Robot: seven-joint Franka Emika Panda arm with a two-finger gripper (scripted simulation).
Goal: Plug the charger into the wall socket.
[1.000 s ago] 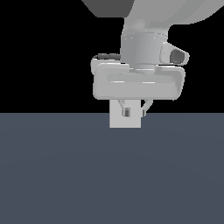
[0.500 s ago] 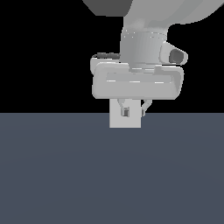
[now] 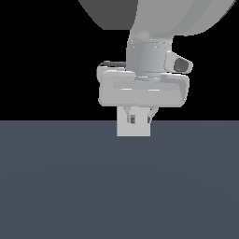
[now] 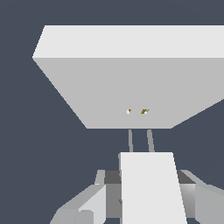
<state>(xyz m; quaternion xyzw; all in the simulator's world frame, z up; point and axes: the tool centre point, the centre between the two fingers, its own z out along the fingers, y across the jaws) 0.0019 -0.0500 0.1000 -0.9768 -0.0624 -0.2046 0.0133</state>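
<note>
Above our desk (image 3: 119,186), our jaws clamped on the charger (image 4: 151,188), prongs near the wall socket (image 4: 131,87), not touching

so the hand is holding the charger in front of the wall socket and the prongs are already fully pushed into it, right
Not fully. The wrist view shows the hand holding the charger in front of the wall socket, but the two prongs are still exposed along their length, only reaching the panel's lower edge near its holes.

The exterior view faces the arm head-on from low and close, the pincer (image 3: 140,116) at upper centre. The wrist view looks past the pincer (image 4: 146,192), very near the wall socket (image 4: 131,74); both share it.
</note>
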